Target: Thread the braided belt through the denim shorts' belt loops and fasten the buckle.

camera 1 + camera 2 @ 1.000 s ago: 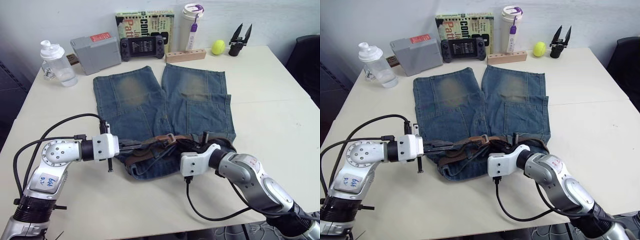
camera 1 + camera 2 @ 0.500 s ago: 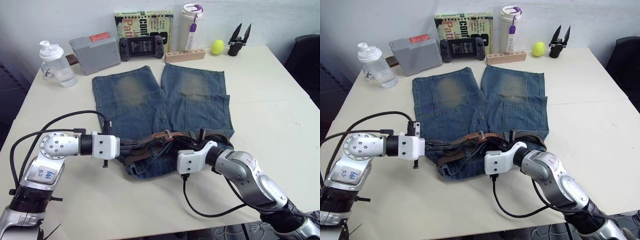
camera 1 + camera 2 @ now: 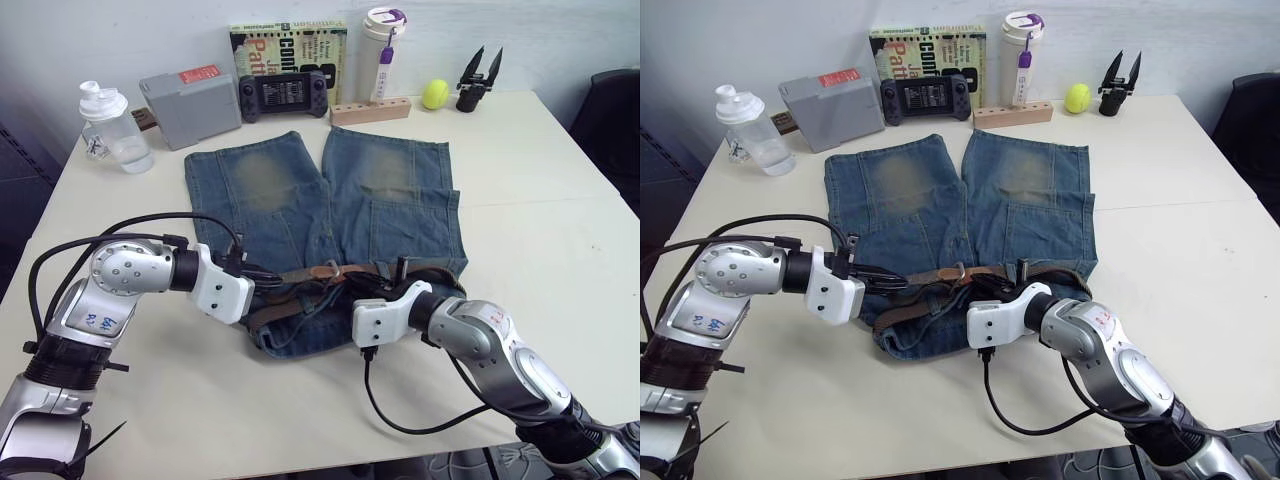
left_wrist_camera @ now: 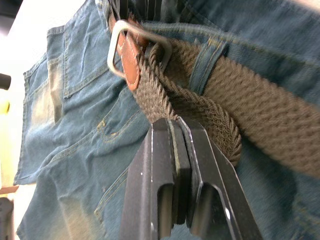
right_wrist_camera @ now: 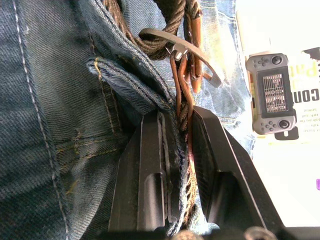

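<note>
book (image 3: 290, 45) behind denim shorts (image 3: 330, 215) reads "CONF" | left tool (image 4: 172, 125) pinched shut against braided belt (image 4: 210, 112) near buckle (image 4: 135, 47) | right tool (image 5: 175, 125) squeezes belt and waistband | shorts flat on counter (image 3: 540, 200)

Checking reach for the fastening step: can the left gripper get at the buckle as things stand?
Probably yes. The left gripper sits at the braided belt, and the buckle lies just ahead of its fingertips on the denim shorts, with only belt strap between them. Its fingers look shut, so it must open first.
</note>
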You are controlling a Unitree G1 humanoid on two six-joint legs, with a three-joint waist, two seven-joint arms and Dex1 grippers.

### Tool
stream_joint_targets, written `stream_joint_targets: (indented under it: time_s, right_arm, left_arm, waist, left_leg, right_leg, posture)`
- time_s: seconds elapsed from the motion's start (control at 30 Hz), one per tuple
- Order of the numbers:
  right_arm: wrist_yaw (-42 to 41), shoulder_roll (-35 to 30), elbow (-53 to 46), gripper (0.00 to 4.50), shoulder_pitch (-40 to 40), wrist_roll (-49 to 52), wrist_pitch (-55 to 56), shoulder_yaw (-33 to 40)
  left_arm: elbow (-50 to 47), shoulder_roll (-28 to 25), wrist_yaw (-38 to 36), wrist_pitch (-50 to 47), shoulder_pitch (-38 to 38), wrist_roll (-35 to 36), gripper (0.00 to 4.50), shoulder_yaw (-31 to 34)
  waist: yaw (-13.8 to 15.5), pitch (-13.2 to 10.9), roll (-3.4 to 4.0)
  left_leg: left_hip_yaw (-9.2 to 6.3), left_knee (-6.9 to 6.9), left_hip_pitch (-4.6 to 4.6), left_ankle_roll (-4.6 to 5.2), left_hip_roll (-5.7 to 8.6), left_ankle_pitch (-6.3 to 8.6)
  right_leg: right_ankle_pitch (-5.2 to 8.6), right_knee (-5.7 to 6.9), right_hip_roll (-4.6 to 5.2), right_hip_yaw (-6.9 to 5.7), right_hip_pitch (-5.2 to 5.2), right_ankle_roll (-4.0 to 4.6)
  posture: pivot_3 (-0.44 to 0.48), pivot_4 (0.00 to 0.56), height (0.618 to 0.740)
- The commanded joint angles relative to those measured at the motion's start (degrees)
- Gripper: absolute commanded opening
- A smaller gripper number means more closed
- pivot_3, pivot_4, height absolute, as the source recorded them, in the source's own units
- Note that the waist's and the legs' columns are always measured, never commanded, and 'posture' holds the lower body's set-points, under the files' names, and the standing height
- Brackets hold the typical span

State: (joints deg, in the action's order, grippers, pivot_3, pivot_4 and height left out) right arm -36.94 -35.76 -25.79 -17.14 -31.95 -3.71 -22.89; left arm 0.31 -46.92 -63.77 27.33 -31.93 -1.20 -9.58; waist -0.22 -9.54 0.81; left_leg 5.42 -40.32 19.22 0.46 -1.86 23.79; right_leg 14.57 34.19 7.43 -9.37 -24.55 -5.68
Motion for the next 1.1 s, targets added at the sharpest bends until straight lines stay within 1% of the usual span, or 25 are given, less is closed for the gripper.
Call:
stream_joint_targets:
  time_s: [0.03,0.2,0.27,0.33,0.4,0.5,0.6,0.63,0.7,0.77,0.83,0.87,0.9,1.0,1.1]
  right_arm:
    - [-0.2,0.6,-1.5,0.16,-0.6,0.1,1.7,1.0]
    - [-1.0,1.0,-1.8,0.16,0.0,0.4,2.0,0.8]
    - [-1.3,1.1,-1.9,0.16,0.3,0.5,2.0,0.9]
    - [-3.5,0.8,-2.7,0.16,1.7,1.7,0.8,0.7]
    - [-5.0,0.8,-3.2,0.16,2.6,2.4,-0.1,0.8]
    - [-10.0,0.9,-5.4,0.16,5.6,5.2,-7.1,1.8]
    - [-11.9,0.9,-7.1,0.16,7.0,6.4,-10.9,2.8]
    - [-12.2,1.2,-7.9,1.21,7.4,7.3,-12.6,3.4]
    - [-13.8,1.5,-9.7,1.86,7.5,9.9,-16.2,4.8]
    - [-15.6,1.4,-11.6,2.85,7.7,13.4,-19.8,6.7]
    - [-18.2,1.1,-14.5,3.73,8.0,19.0,-24.5,10.4]
    - [-18.9,0.9,-15.5,4.26,8.0,20.9,-26.4,11.6]
    - [-20.7,0.5,-17.0,4.42,7.6,24.8,-29.7,14.7]
    - [-24.6,-1.2,-19.3,4.42,5.3,34.4,-36.7,22.3]
    - [-24.0,-1.1,-17.2,4.42,0.1,41.3,-40.9,27.5]
  left_arm:
    - [0.6,1.9,1.0,1.9,-1.7,-1.1,0.00,-1.7]
    - [0.4,7.9,3.5,0.2,-1.1,-1.1,0.00,-4.2]
    - [0.3,8.8,3.8,-0.1,-0.6,-1.4,0.00,-4.5]
    - [1.7,12.2,6.4,-0.9,0.6,-2.0,0.00,-5.6]
    - [2.5,14.2,7.8,-1.5,1.1,-2.0,0.00,-6.0]
    - [5.0,17.5,11.8,-1.8,1.8,-4.0,0.00,-5.8]
    - [6.2,19.0,14.3,-1.6,2.8,-5.5,0.00,-5.9]
    - [6.4,19.1,14.9,-1.4,3.4,-6.2,0.00,-6.2]
    - [6.9,19.7,16.3,-1.4,4.3,-6.6,0.00,-6.2]
    - [7.3,19.9,17.3,-1.4,4.7,-7.2,0.00,-6.5]
    - [7.4,20.0,18.1,-1.7,4.9,-7.3,0.00,-6.6]
    - [7.4,20.0,18.3,-1.7,5.0,-7.3,0.00,-6.6]
    - [7.3,20.0,18.5,-1.9,5.0,-7.3,0.00,-6.7]
    - [7.1,20.3,19.0,-2.3,5.2,-7.2,0.00,-7.0]
    - [6.8,20.6,19.4,-2.6,5.4,-7.3,0.00,-7.5]
  waist:
    - [0.0,0.0,0.00]
    - [0.0,0.0,-0.01]
    - [-0.1,0.0,-0.01]
    - [-0.1,0.0,0.00]
    - [0.1,0.0,0.01]
    - [0.2,0.0,-0.03]
    - [0.2,0.0,-0.02]
    - [0.3,0.0,-0.02]
    - [0.3,0.0,-0.02]
    - [0.4,0.0,-0.04]
    - [0.6,0.0,-0.04]
    - [0.6,0.0,-0.04]
    - [0.6,0.0,-0.04]
    - [0.7,0.0,-0.04]
    - [0.7,0.0,-0.04]
  left_leg:
    - [0.00,0.00,0.00,0.00,0.00,0.00]
    - [0.00,-0.02,0.00,0.01,0.01,-0.01]
    - [-0.01,-0.05,0.01,0.02,0.01,-0.01]
    - [-0.01,-0.05,0.00,0.02,0.00,-0.01]
    - [-0.01,-0.05,-0.02,0.02,0.01,-0.01]
    - [-0.04,-0.17,0.01,0.03,0.02,-0.01]
    - [-0.05,-0.25,0.01,0.03,0.02,-0.01]
    - [-0.06,-0.26,0.00,0.04,0.02,-0.01]
    - [-0.08,-0.26,0.00,0.04,0.03,-0.01]
    - [-0.10,-0.30,0.00,0.04,0.03,-0.01]
    - [-0.12,-0.38,0.01,0.06,0.04,0.01]
    - [-0.13,-0.41,0.02,0.08,0.06,0.02]
    - [-0.13,-0.46,0.02,0.10,0.05,0.03]
    - [-0.14,-0.57,0.03,0.16,0.05,0.06]
    - [-0.14,-0.64,0.02,0.21,0.05,0.09]
  right_leg:
    - [0.00,0.00,0.00,0.00,0.00,0.00]
    - [0.00,0.02,0.01,0.00,0.00,0.00]
    - [0.00,0.04,0.01,0.00,0.00,-0.01]
    - [0.00,0.05,-0.01,0.00,-0.01,0.00]
    - [0.00,0.05,0.01,0.00,0.01,-0.01]
    - [-0.01,0.10,0.02,-0.01,0.03,-0.01]
    - [-0.01,0.18,0.03,0.00,0.04,-0.01]
    - [-0.01,0.19,0.04,-0.01,0.04,-0.01]
    - [-0.01,0.19,0.04,-0.01,0.04,-0.01]
    - [-0.01,0.22,0.06,-0.02,0.05,-0.01]
    - [-0.01,0.23,0.08,-0.04,0.08,-0.01]
    - [-0.01,0.26,0.10,-0.03,0.09,-0.01]
    - [-0.01,0.27,0.10,-0.03,0.09,-0.01]
    - [-0.01,0.33,0.11,-0.02,0.09,-0.01]
    - [-0.01,0.36,0.13,0.01,0.13,-0.01]
  posture:
    - [0.000,0.150,0.722]
    - [0.000,0.150,0.722]
    - [0.000,0.150,0.722]
    - [0.000,0.150,0.722]
    - [0.000,0.150,0.722]
    - [0.000,0.150,0.722]
    - [0.000,0.150,0.722]
    - [0.000,0.150,0.722]
    - [0.000,0.150,0.722]
    - [0.000,0.150,0.722]
    - [0.000,0.150,0.722]
    - [0.000,0.150,0.722]
    - [0.000,0.150,0.722]
    - [0.000,0.150,0.722]
    - [0.000,0.150,0.722]
